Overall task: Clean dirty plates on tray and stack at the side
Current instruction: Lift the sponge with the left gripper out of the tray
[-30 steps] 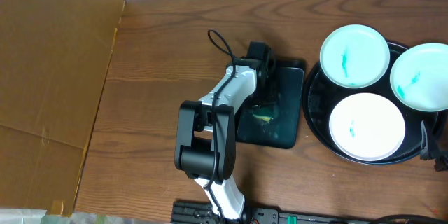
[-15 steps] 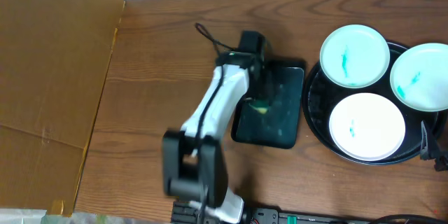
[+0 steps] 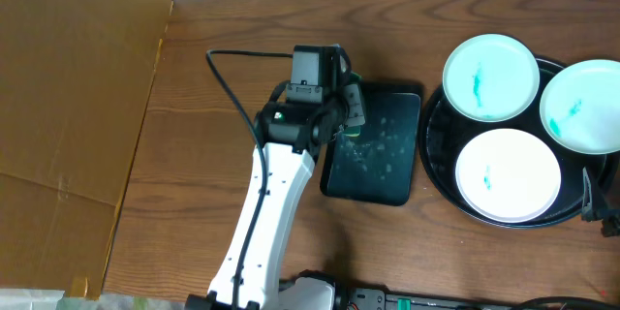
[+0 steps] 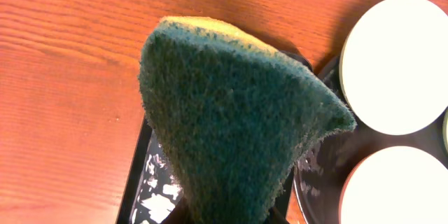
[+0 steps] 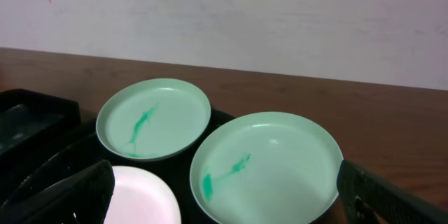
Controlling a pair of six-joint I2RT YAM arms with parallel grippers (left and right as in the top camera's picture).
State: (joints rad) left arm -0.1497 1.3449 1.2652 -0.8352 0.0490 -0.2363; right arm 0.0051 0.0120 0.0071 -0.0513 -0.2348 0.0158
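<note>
Three dirty plates lie on the round black tray (image 3: pixel 433 145): a far-left one (image 3: pixel 490 76), a far-right one (image 3: pixel 586 105) and a near one (image 3: pixel 507 174), each with a teal smear. My left gripper (image 3: pixel 349 114) is shut on a green sponge with a yellow back (image 4: pixel 238 112) and holds it above the left part of the small rectangular tray (image 3: pixel 378 160). My right gripper (image 5: pixel 224 192) is open and empty, low beside the round tray, with the far-right plate (image 5: pixel 266 164) ahead of its fingers. The far-left plate (image 5: pixel 154 119) and the near plate (image 5: pixel 140 199) lie beside it.
The small rectangular black tray (image 4: pixel 150 189) has wet patches on its floor and sits just left of the round tray. A brown cardboard sheet (image 3: pixel 68 107) covers the table's left side. A white wall runs along the back.
My left arm has stretched out and swung left. The sponge, which lay low on the rectangular tray, is now lifted off it in the left gripper. Plates and right arm are unmoved.
</note>
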